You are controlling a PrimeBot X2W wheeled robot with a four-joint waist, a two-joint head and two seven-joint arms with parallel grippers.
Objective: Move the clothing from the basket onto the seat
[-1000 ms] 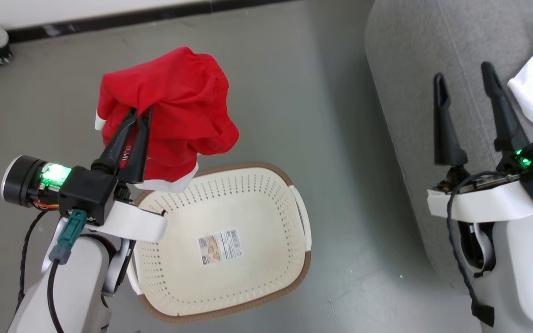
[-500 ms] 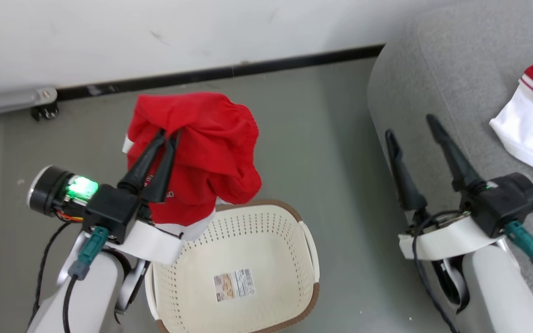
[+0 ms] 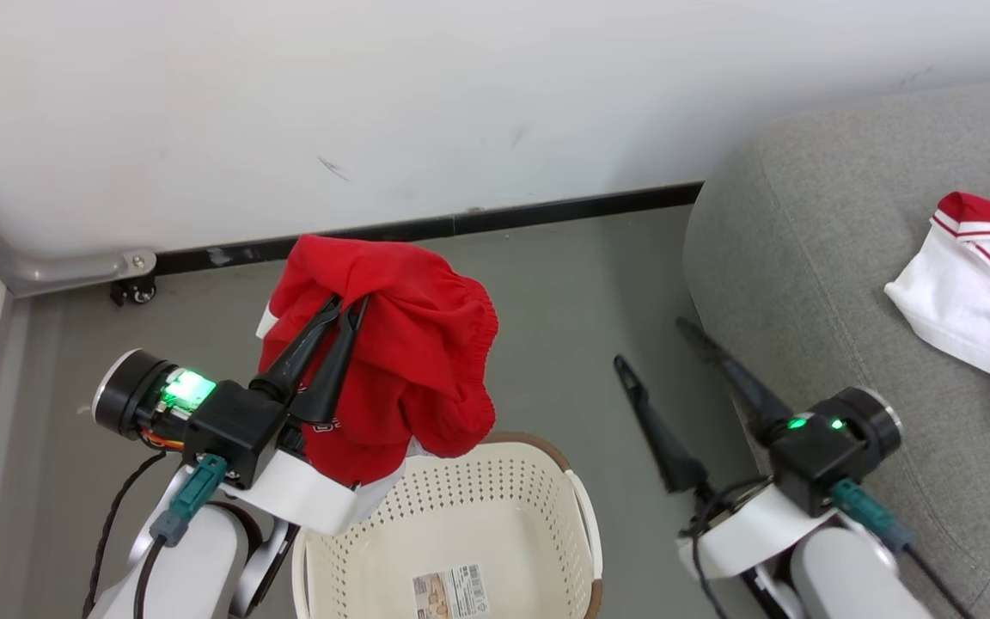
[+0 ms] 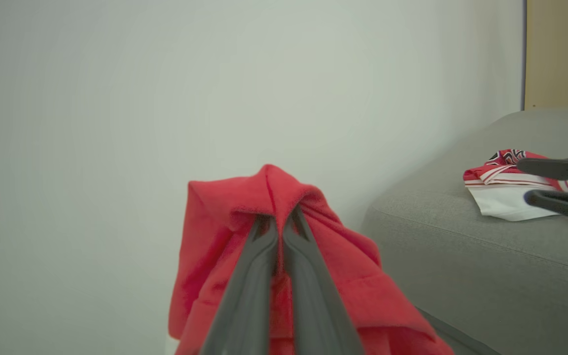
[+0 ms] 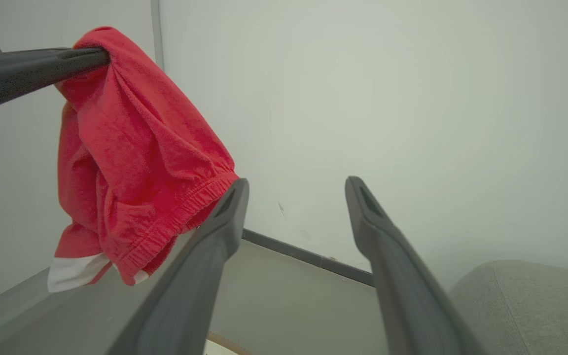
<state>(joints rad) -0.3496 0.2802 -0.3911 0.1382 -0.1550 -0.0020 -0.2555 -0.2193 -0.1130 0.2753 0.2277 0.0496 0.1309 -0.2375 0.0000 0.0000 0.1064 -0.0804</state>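
Left: left claw (image 3: 350, 303) clamped tight on a bunched red jersey-fabric garment with white trim (image 3: 426, 344), hanging in the air over the far rim of the oval cream-white perforated plastic basket (image 3: 461, 481). Probably light, soft, limp, a little slippery; best pinched through a thick gathered fold or the elastic waistband. Middle: right claw (image 3: 651, 344) spread wide, holding nothing. Right: large light grey woven-fabric seat (image 3: 804, 258) bearing a white garment with red stripes (image 3: 959, 301). Count: two garments, one basket, one seat, two claws.

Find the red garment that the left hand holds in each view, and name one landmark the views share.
Head view: the red garment is centre-left, pinched by the left hand.
Left wrist view: the garment is at bottom centre, draped over the shut fingers.
Right wrist view: the garment is at upper left.
Shared landmark: the grey seat, on the right in all three.
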